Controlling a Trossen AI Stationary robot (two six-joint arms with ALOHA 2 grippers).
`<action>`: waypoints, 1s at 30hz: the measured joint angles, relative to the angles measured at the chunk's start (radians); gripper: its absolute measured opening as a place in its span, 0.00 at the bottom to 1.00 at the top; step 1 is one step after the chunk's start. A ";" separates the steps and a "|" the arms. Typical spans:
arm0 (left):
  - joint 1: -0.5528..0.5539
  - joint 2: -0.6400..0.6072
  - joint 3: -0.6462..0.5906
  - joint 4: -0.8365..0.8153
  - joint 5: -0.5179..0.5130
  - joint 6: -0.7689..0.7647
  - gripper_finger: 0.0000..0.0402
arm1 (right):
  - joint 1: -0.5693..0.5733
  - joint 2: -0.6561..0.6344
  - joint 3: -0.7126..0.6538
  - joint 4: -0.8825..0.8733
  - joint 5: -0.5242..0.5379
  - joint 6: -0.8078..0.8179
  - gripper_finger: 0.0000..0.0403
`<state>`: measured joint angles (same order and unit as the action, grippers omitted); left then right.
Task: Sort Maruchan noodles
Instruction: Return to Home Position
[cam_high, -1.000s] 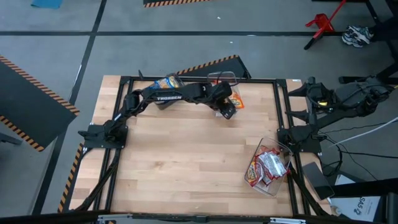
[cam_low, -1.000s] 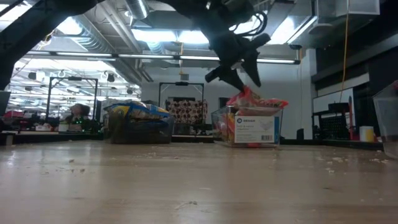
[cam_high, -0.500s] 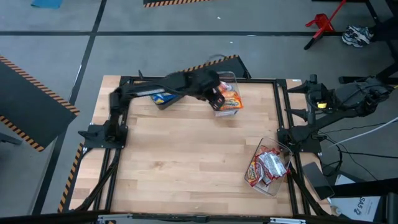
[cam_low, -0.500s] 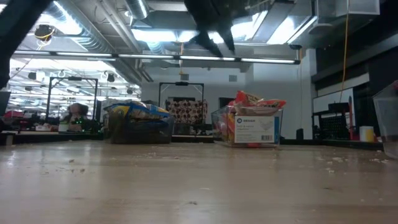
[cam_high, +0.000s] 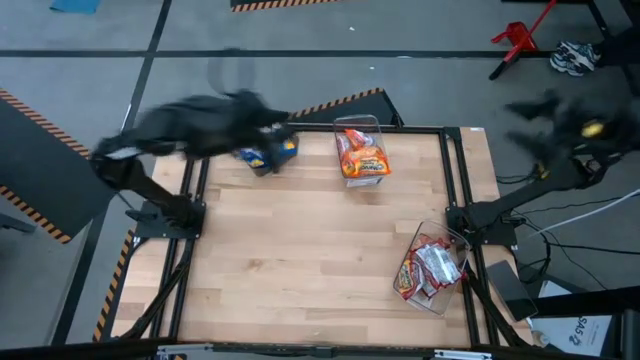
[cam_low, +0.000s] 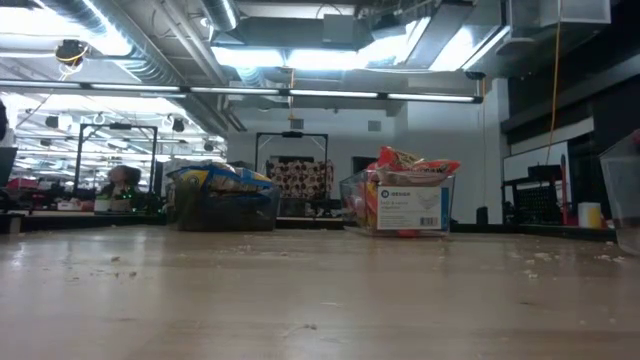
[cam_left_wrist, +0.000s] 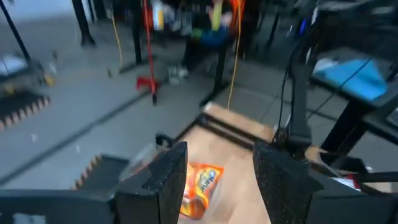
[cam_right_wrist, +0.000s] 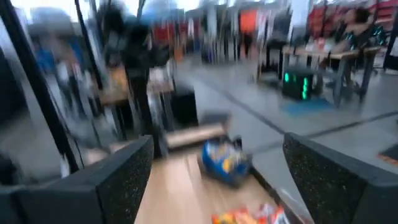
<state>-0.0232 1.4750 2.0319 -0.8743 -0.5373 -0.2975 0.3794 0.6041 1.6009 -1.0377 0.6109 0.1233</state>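
Observation:
The Maruchan noodles lie in three clear bins. Blue-and-yellow packets fill the bin (cam_high: 265, 152) at the far left, which also shows in the low view (cam_low: 222, 195). Orange packets fill the bin (cam_high: 362, 155) at the far middle (cam_low: 405, 200). Red-and-white packets lie in the bin (cam_high: 430, 268) at the near right. My left gripper (cam_left_wrist: 214, 158) is open and empty, raised high over the table's far left part (cam_high: 280, 122), with the orange packets (cam_left_wrist: 200, 186) showing beyond its fingers. My right gripper (cam_right_wrist: 217, 149) is open and empty, raised beyond the table's right edge (cam_high: 525, 108).
A black frame (cam_high: 440, 130) runs around the wooden table top (cam_high: 300, 250), whose middle and near left are bare wood. Small crumbs lie scattered on the wood (cam_low: 250, 250). Neither gripper shows in the low view.
My left gripper has risen from just over the orange bin and swung back toward the table's left edge, leaving the low view at the top. Its fingers stay apart. My right arm has lifted a little and swung outside the table's right edge. The bins have kept still.

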 joint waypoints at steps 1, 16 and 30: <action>-0.025 -0.039 -0.001 -0.010 -0.032 0.015 0.44 | 0.000 -0.034 0.016 0.001 0.008 0.007 0.86; -0.376 -0.653 -0.857 0.263 -0.387 -0.160 0.44 | 0.000 -0.465 -0.541 0.111 0.089 0.316 0.86; -0.490 -1.406 -1.621 0.665 -0.280 -0.106 0.44 | 0.006 -0.596 -0.784 0.287 0.096 0.347 0.86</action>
<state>-0.5137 0.0691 0.4113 -0.2096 -0.8170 -0.4033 0.3855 0.0083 0.8166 -0.7512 0.7070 0.4700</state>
